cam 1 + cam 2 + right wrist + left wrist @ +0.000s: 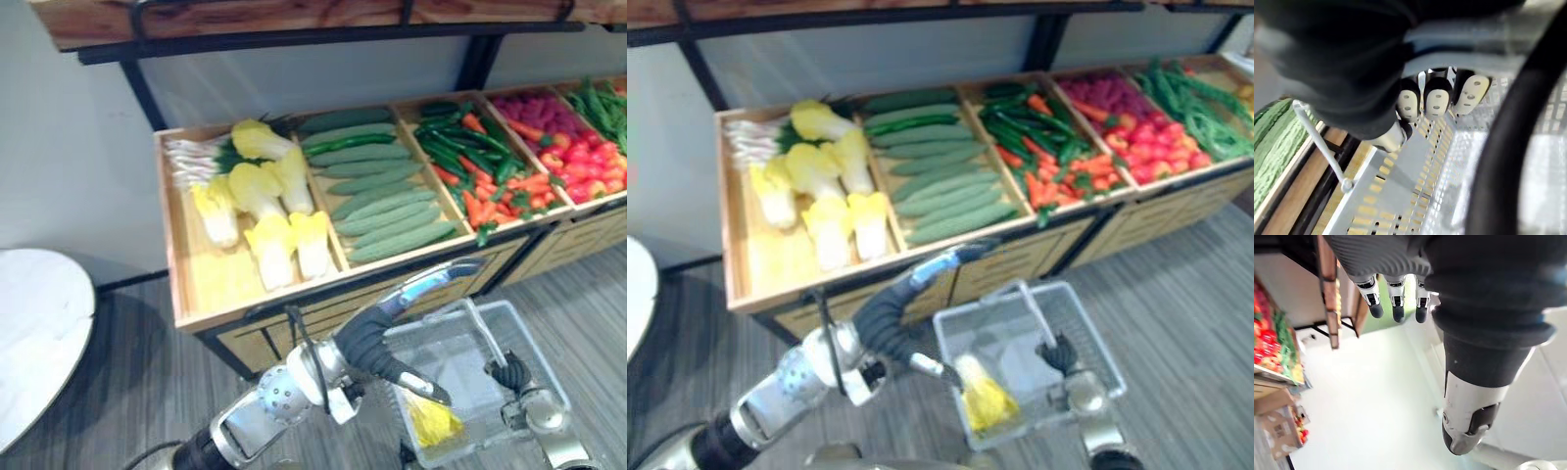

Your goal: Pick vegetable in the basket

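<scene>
r hand [511,374] is holding basket [441,345] w/ curled fingers; l hand [407,377] is hovering, fingers straight, over cabbage [434,423] inside.

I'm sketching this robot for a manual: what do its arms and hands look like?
Silver-grey arms; the left arm has a round perforated joint. Dark ribbed covers wrap both wrists. The left hand has silver fingers with dark tips; the right hand shows pale, dotted finger pads.

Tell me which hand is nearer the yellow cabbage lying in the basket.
Right. The left hand hangs well above the yellow cabbage, its fingers straight. The right hand grips the basket on its right side, nearer to the cabbage.
</scene>
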`<state>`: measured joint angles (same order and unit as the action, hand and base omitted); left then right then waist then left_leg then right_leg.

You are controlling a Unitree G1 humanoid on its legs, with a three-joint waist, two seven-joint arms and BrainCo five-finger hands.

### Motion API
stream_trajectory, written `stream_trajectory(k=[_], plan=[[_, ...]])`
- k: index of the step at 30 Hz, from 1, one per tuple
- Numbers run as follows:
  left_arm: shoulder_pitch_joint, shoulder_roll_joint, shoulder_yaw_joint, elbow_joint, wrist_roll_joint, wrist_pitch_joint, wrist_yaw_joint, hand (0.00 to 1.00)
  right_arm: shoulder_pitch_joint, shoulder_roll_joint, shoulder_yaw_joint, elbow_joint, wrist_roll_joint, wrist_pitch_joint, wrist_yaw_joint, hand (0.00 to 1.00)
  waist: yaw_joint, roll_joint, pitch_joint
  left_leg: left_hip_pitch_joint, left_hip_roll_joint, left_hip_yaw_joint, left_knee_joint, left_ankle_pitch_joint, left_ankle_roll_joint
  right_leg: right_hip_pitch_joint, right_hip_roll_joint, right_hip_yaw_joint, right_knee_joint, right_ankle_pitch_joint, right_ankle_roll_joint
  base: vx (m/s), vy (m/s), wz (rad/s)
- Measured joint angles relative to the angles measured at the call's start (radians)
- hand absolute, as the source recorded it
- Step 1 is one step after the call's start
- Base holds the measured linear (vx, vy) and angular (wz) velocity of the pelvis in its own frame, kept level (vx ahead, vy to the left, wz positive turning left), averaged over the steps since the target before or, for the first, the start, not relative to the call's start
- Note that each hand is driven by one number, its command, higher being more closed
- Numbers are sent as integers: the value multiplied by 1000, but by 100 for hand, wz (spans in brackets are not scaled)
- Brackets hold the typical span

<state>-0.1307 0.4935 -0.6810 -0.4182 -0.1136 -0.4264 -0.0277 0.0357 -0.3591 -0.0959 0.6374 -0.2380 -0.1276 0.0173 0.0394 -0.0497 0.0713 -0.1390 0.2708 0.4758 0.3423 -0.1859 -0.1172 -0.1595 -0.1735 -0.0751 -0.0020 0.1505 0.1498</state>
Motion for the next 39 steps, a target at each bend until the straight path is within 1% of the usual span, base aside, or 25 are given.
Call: stream_trajectory(k=[4,7,8,10,11,13,14,16,18,20,21,23,24,25,26,27,29,30,31,32,34,35,36,38,39], plan=[[57,3,70,1,0,1,4,0,2,15,-73,78,2,-1,-41,100,5,-12,-19,-9,-38,-56,-51,34,11,24,-23,-52,-18,-7,-10,-8,5,47],[113,-1,165,-1,3,2,20,0,-17,22,-125,172,2,-5,-60,100,8,-30,-34,-15,-69,-88,-113,82,7,24,-35,-86,-32,-8,-12,6,-13,34],[126,-6,191,-2,5,2,24,0,-19,24,-139,192,3,-6,-62,100,9,-31,-35,-15,-72,-99,-125,91,6,24,-36,-92,-33,-8,-12,2,-20,32],[174,-41,298,-7,9,4,49,0,-18,26,-182,269,4,-5,-67,100,17,-34,-37,-14,-91,-124,-174,125,6,24,-41,-116,-36,-10,-15,1,-8,33],[184,-51,324,-10,10,5,56,0,-17,27,-194,289,4,-5,-70,100,18,-34,-37,-14,-96,-131,-186,133,6,24,-42,-124,-37,-10,-15,3,13,32],[231,-102,438,-22,20,17,83,0,-16,30,-251,362,9,-5,-75,100,18,-35,-39,-13,-111,-161,-240,169,8,27,-44,-152,-46,-11,-16,11,8,34],[244,-116,467,-21,21,20,92,0,-16,32,-263,376,11,-5,-78,100,19,-35,-39,-12,-113,-167,-253,178,6,28,-43,-160,-48,-11,-16,24,0,36],[296,-184,599,-12,43,36,125,0,-13,49,-331,441,17,-4,-98,100,17,-37,-40,3,-123,-197,-315,220,7,38,-40,-193,-49,-16,-15,33,-2,37],[315,-239,689,26,53,41,153,0,-5,65,-372,476,21,-3,-103,100,18,-39,-43,19,-126,-217,-351,241,5,50,-38,-214,-49,-21,-9,28,-4,34],[347,-324,821,115,82,65,213,0,17,89,-427,501,24,-1,-121,100,17,-42,-58,23,-131,-247,-387,262,6,60,-37,-248,-49,-32,-12,40,7,39],[355,-336,852,151,99,70,227,0,22,95,-443,501,25,1,-125,100,17,-42,-61,23,-132,-255,-393,266,6,62,-37,-254,-49,-35,-15,35,17,35],[373,-367,955,290,142,117,283,0,45,114,-467,498,48,1,-141,100,17,-45,-66,26,-137,-281,-399,268,7,78,-39,-278,-49,-42,-18,24,21,28],[374,-376,976,319,149,127,294,0,51,120,-473,495,50,1,-142,100,17,-47,-71,27,-138,-285,-402,269,8,80,-40,-282,-49,-43,-19,17,20,23],[381,-394,1016,357,174,147,319,0,59,136,-486,493,52,1,-143,100,18,-52,-82,26,-140,-294,-415,274,11,81,-41,-293,-49,-46,-16,18,13,19],[385,-397,1030,378,181,151,331,0,63,146,-487,488,52,1,-144,100,18,-54,-84,27,-140,-299,-417,274,11,85,-41,-300,-49,-49,-17,29,13,20],[397,-399,1063,433,211,155,344,0,72,167,-487,464,52,1,-146,100,19,-55,-85,38,-141,-301,-423,274,11,97,-41,-304,-49,-52,-17,32,11,10],[412,-410,1107,520,246,181,370,0,88,194,-488,428,64,1,-152,100,18,-53,-91,59,-143,-301,-432,274,12,114,-44,-310,-48,-60,-12,30,10,7],[414,-418,1130,581,257,200,379,0,103,208,-488,411,76,1,-156,100,19,-48,-107,56,-146,-305,-440,274,12,113,-46,-317,-48,-65,-9,25,11,14],[413,-420,1157,650,292,209,382,0,112,222,-488,390,86,1,-160,100,18,-44,-112,56,-148,-312,-442,274,12,116,-48,-325,-48,-69,-7,18,12,16],[411,-420,1173,693,299,212,385,0,114,228,-488,385,86,1,-160,100,18,-41,-113,56,-149,-316,-442,274,12,119,-49,-330,-48,-70,-7,34,11,15],[398,-424,1246,877,316,234,409,0,121,248,-488,379,89,1,-163,100,13,-33,-120,57,-150,-322,-443,271,12,127,-50,-339,-50,-76,-4,36,5,11],[393,-423,1263,932,316,238,413,0,122,253,-488,379,89,1,-163,100,12,-31,-122,57,-150,-323,-443,270,11,127,-50,-340,-50,-77,-4,45,-2,6],[390,-422,1293,1038,316,249,415,0,121,259,-489,380,90,1,-165,100,10,-29,-125,57,-150,-323,-443,268,11,127,-50,-340,-52,-79,-3,52,-2,2],[388,-418,1318,1212,316,268,416,0,102,259,-497,394,90,-1,-169,100,-1,-27,-127,57,-152,-323,-443,264,11,128,-50,-338,-59,-79,-2,53,-2,-1],[389,-416,1317,1253,318,276,415,0,96,259,-497,400,90,-1,-169,100,-6,-28,-127,57,-152,-323,-443,262,10,128,-50,-337,-60,-79,-2,55,-6,-5]])
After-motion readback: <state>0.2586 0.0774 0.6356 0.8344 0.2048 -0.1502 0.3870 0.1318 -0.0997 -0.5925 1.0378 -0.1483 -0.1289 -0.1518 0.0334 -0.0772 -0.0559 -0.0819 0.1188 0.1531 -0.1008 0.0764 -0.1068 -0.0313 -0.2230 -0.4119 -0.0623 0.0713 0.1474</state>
